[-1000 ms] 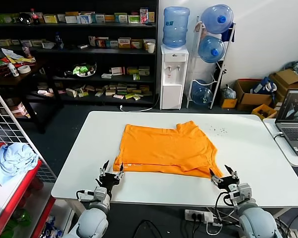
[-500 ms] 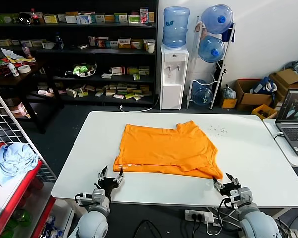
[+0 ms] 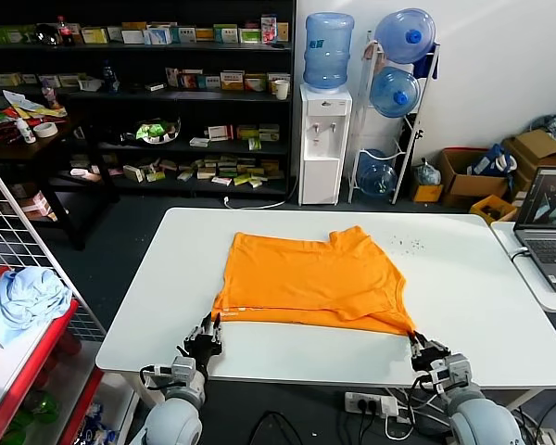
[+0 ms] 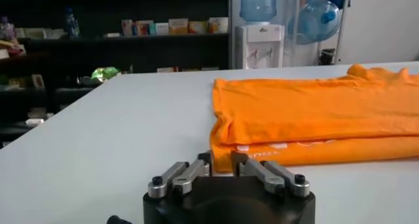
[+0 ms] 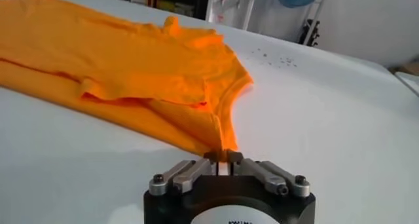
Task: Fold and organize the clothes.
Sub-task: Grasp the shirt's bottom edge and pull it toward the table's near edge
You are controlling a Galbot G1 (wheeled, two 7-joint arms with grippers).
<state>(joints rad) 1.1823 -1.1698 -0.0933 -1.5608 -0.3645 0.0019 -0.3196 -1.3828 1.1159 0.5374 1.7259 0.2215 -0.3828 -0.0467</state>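
A bright orange T-shirt (image 3: pixel 310 277) lies in the middle of a white table (image 3: pixel 482 287). It has white letters on it near the near left corner. It looks folded over, because two layers of cloth show along the near edge, one on top of the other. The collar sits at the far side, and the top has soft wrinkles. The near right corner sticks out in a thin point toward the edge of the table. The left gripper (image 3: pixel 205 337) is low at the near edge of the table, just by the shirt's near left corner. In the left wrist view, its fingers (image 4: pixel 204 158) are close together with only a small gap, and the orange edge (image 4: pixel 314 117) is right in front of them, but they hold nothing. The right gripper (image 3: pixel 421 347) is at the near edge too, by the pointed right corner. In the right wrist view, its fingers (image 5: pixel 215 156) are pressed together, and the tip of the shirt (image 5: pixel 131 68) comes right up to them. They pinch the cloth.
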